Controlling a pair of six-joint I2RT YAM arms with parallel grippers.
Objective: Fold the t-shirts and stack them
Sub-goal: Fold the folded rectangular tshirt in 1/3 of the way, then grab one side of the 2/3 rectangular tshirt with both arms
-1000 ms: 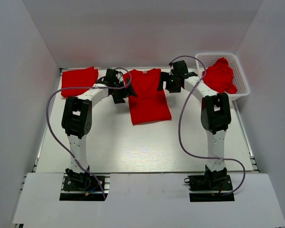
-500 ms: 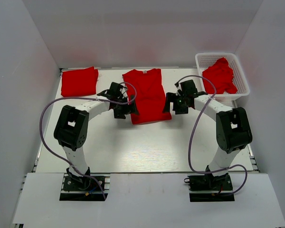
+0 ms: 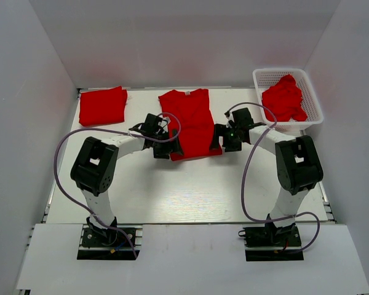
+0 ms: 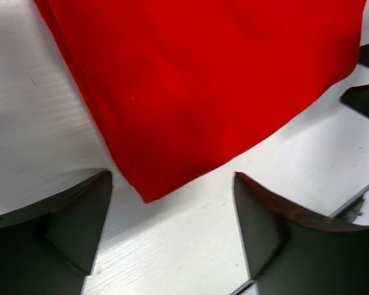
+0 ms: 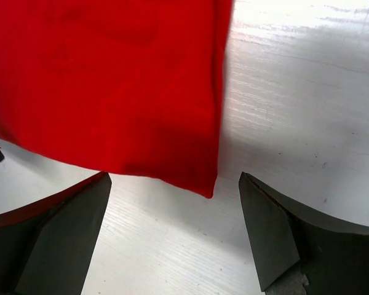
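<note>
1. The white surface carries all the cloth, and the two arms reach over it from the near edge.
2. A red flat t-shirt lies spread at the middle of the far half, collar toward the back wall. It looks folded narrow, with its sides running straight down to the near hem.
3. A white mesh basket sits at the far right corner.
4. Red crumpled t-shirts are heaped inside the basket.
5. A red folded t-shirt rests at the far left corner, well apart from the flat t-shirt.
6. The left pincer is low at the flat t-shirt's near-left corner. Its wrist view shows the fingers spread wide with that corner lying between them, not gripped.
7. The right pincer is at the near-right corner, also spread wide. The corner lies between its fingers, and nothing is held.
</note>
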